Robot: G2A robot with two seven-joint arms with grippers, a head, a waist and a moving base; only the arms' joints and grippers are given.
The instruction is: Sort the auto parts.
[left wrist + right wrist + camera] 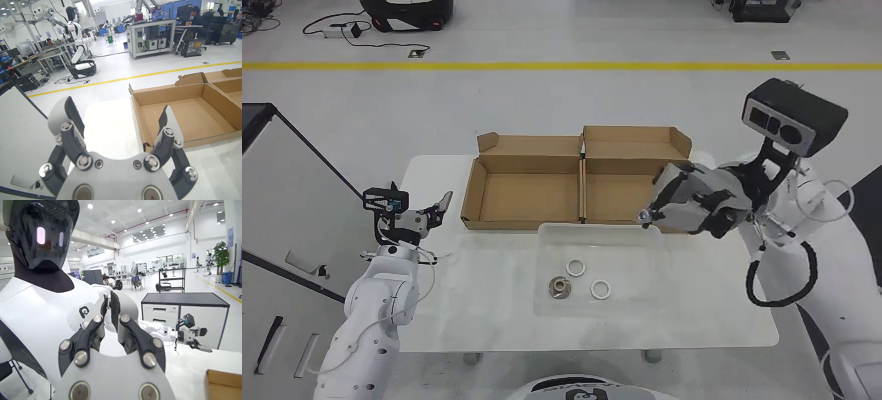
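Between ribbed right jaws, coiled metal spring [108,302]

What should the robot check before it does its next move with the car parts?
1. Small silver coiled part clamped in right jaws: ok.
2. Left jaws open, empty: ok.
3. Left brown cardboard box empty: ok.
4. Right brown cardboard box floor free: cannot tell, arm covers part.
5. Two white rings and round metal part inside clear plastic tray: ok.
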